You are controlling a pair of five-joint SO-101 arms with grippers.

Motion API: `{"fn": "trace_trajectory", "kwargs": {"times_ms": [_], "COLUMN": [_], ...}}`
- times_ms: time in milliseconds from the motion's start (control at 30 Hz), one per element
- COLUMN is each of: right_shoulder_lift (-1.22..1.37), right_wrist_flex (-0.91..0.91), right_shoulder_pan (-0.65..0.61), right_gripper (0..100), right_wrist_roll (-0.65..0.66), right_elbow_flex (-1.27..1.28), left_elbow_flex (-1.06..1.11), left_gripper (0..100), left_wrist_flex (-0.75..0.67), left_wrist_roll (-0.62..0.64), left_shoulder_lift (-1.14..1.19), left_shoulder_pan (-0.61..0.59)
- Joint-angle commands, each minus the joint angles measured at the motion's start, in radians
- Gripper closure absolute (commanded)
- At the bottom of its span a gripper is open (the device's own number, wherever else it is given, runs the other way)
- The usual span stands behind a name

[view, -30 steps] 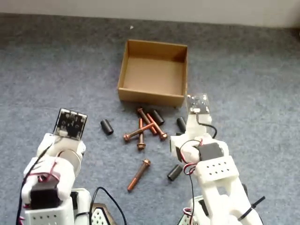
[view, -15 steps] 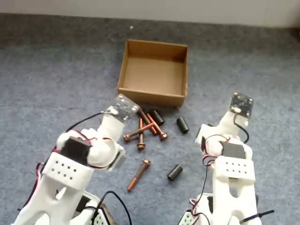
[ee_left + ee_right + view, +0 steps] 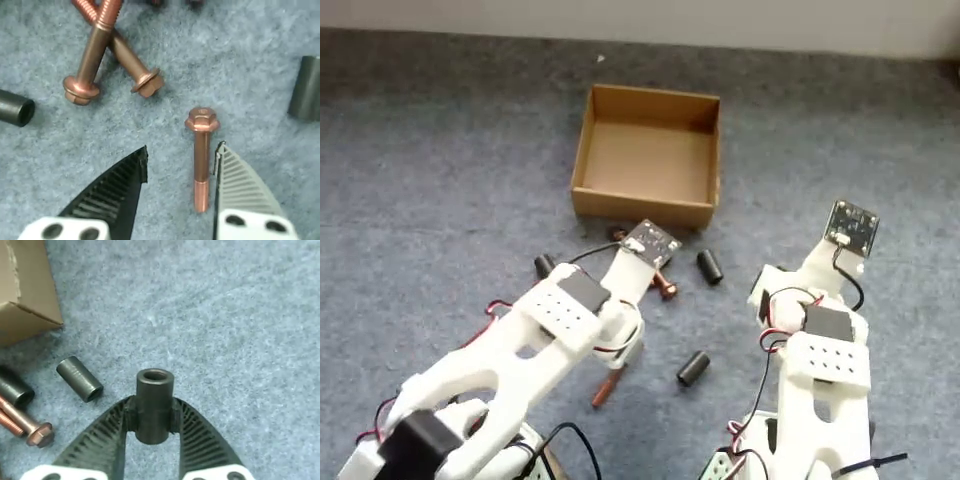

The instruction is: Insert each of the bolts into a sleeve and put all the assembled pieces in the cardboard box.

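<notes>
A: Left hand (image 3: 182, 150)?
B: Fingers are held apart around a copper-coloured, hex-flanged bolt (image 3: 202, 155), laid flat on the grey worktop (image 3: 250, 60) at 6 o'clock from the cardboard box (image 3: 645, 205).
A: Right hand (image 3: 153, 412)?
B: Clamped on a dark, hollow sleeve (image 3: 154, 390), its open bore exposed. It is located at 4 o'clock from the box.

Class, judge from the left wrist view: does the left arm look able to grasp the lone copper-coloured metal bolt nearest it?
Probably yes. The copper-coloured metal bolt lies on grey carpet between the left arm's open jaws, beside the white one; nothing covers it, and the crossed bolts lie apart.
</notes>
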Motion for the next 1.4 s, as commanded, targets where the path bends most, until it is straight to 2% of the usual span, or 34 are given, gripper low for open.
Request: {"fn": "trace_trajectory", "kwargs": {"times_ms": [0, 233, 500, 700, 933, 1033, 1167, 1367], "right_shoulder_lift": [-0.027, -0.027, -0.027, -0.028, -0.028, -0.028, -0.028, -0.03], "right_wrist_flex": [-0.018, -0.018, -0.018, -0.012, 0.031, 0.074, 0.104, 0.101], "right_shoulder_pan": [0.012, 0.008, 0.005, 0.004, -0.085, -0.13, -0.186, -0.295], "right_gripper": [99.3, 99.3, 99.3, 99.3, 99.3, 99.3, 99.3, 99.3], "right_wrist_roll": [-0.011, -0.011, -0.008, -0.003, -0.006, -0.009, -0.009, -0.009], "right_elbow_flex": [-0.01, -0.01, -0.008, -0.013, -0.019, -0.062, -0.097, -0.105], "left_elbow_flex": [-0.045, -0.051, -0.058, -0.064, -0.027, 0.001, 0.004, 0.005], "left_gripper": [77, 78, 100, 100, 100, 100, 100, 100], "left_wrist_flex": [-0.086, -0.132, -0.161, -0.14, -0.057, -0.051, -0.051, -0.049], "left_wrist_roll": [0.017, 0.017, 0.012, 0.012, -0.008, -0.069, -0.074, 0.025], "left_shoulder_lift": [0.108, 0.232, 0.255, 0.226, -0.079, -0.225, -0.383, -0.588], "left_shoulder_pan": [0.016, 0.048, 0.099, 0.107, 0.097, 0.031, -0.093, -0.186]}}
